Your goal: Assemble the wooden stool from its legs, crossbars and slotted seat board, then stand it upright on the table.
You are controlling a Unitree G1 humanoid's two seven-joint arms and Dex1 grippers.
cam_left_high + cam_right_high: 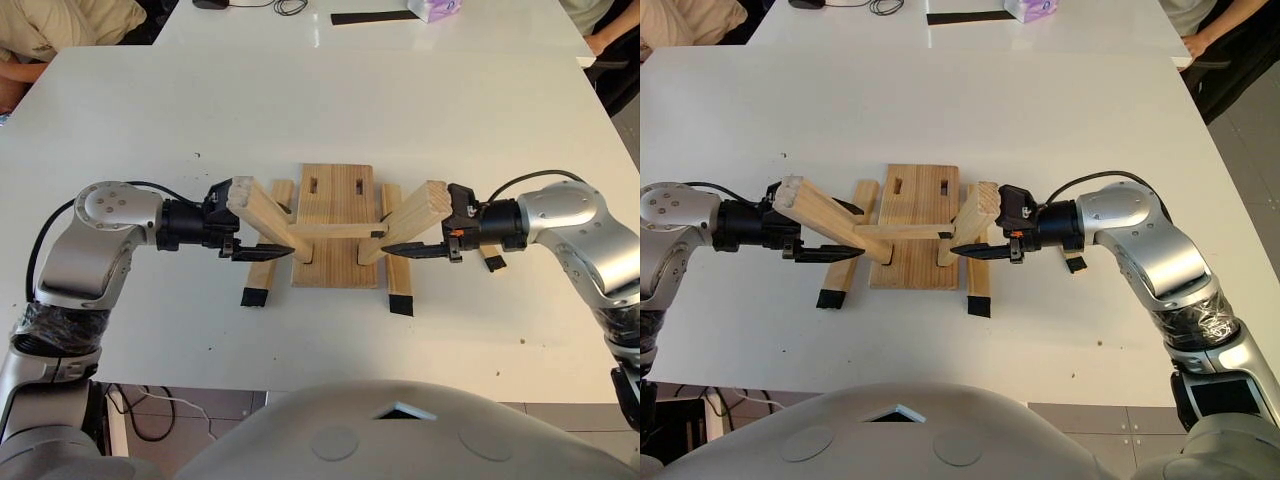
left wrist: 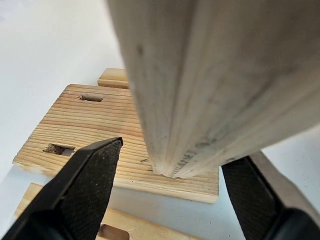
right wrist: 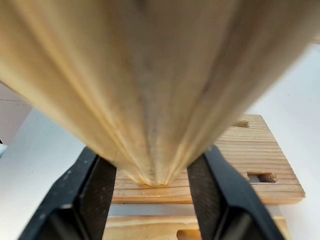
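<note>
Above the slotted seat board [image 1: 335,262], which lies flat on the white table [image 1: 150,120], the head view shows two legs standing up in a V, with a crossbar [image 1: 335,231] spanning between them. The left gripper [image 1: 262,238] is part open around the left raised leg [image 1: 255,205], and the right gripper [image 1: 412,235] is clamped on the right raised leg [image 1: 425,205]. Just beside the board lie the left loose leg [image 1: 258,275] and the right loose leg [image 1: 398,280], both black-footed.

Over the board in the left wrist view, the left raised leg [image 2: 200,90] runs between the black fingers [image 2: 75,200]. Its end sits in the seat board [image 2: 100,125], apart from the empty slots [image 2: 57,148].

In the right wrist view, the fingers [image 3: 90,200] press both sides of the right raised leg [image 3: 150,75], with the seat board [image 3: 270,160] beyond.

As I judge it, one leg frame is joined. Still to do are building the second pair and standing the stool up.
</note>
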